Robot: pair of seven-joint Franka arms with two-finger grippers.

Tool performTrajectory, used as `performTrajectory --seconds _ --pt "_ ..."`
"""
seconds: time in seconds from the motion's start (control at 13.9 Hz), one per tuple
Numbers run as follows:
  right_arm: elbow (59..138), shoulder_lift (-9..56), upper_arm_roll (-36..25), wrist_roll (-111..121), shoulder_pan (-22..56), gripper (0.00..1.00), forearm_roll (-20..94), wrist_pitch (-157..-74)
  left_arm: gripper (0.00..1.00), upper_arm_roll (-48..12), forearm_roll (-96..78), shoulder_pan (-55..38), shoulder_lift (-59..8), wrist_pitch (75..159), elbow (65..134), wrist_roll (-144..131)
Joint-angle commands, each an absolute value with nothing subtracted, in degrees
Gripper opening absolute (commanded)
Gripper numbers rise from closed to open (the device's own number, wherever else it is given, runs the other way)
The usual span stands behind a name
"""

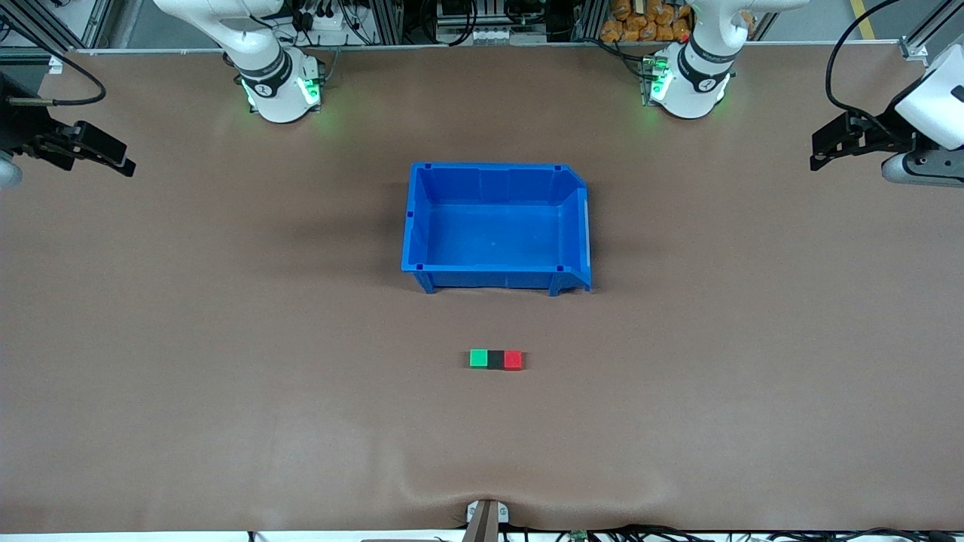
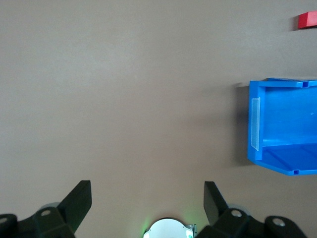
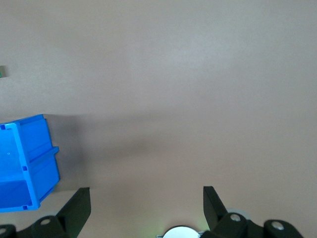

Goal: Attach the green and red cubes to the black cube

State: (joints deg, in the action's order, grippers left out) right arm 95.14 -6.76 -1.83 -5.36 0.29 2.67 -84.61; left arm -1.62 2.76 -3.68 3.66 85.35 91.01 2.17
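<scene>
Cubes joined in one row on the brown table mat (image 1: 226, 339), nearer the front camera than the empty blue plastic bin (image 1: 497, 280): bright green cube (image 1: 478, 358), matte black cube (image 1: 495, 360) between, bright red cube (image 1: 513, 360), all touching. Left gripper (image 2: 147, 198) and right gripper (image 3: 146, 198) wait over the table's ends, fingers spread wide, holding nothing.
</scene>
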Motion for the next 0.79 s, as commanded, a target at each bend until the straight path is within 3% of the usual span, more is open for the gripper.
performTrajectory --seconds 0.0,0.72 --pt "94.9 -7.6 -1.0 -3.4 -1.0 1.0 1.7 -84.7 1.0 -1.8 1.9 -3.3 3.3 84.1 90.0 1.6" --pt "94.2 -7.3 -0.8 -3.5 -0.4 1.0 0.2 -84.6 1.0 -2.1 1.8 -3.8 2.7 84.3 89.7 1.0"
